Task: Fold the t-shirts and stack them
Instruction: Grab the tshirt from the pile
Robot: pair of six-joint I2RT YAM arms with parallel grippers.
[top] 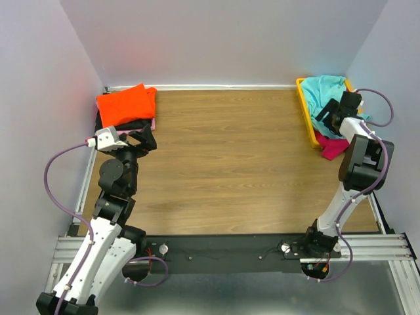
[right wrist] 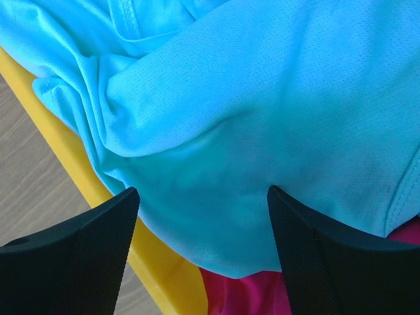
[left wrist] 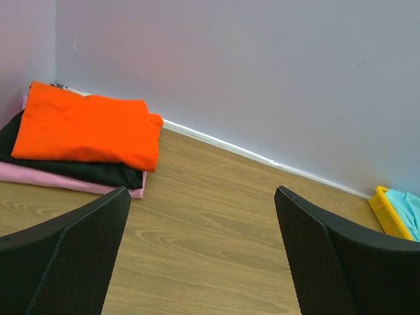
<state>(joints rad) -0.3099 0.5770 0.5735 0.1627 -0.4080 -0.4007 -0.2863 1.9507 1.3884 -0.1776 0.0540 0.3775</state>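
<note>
Right gripper [right wrist: 202, 197] is over the yellow plastic tray [right wrist: 98, 190] in the far right corner. Its jaws are spread wide, straddling a ridge of the crumpled turquoise mesh t-shirt [right wrist: 262, 98] that lies on top in the tray; nothing pinched yet as far as I can see. Risks, my read: the magenta cloth t-shirt [right wrist: 256, 292] sits right under the turquoise hem, so a deep bite could take both layers and drag two shirts out. One finger is close to the tray wall, so closing low could snag the rim and lift or tip the tray. The shirt is bunched, so a mid-body grab gives no known corner and it would likely land twisted on the wooden table [top: 230, 164], hard to flatten. Left gripper [left wrist: 202, 193] hangs with jaws wide apart, holding nothing, near the folded stack at far left: orange-red t-shirt [left wrist: 85, 128] on black t-shirt [left wrist: 85, 172] on pale pink t-shirt [left wrist: 59, 178]. A careless swing there could knock the stack.
</note>
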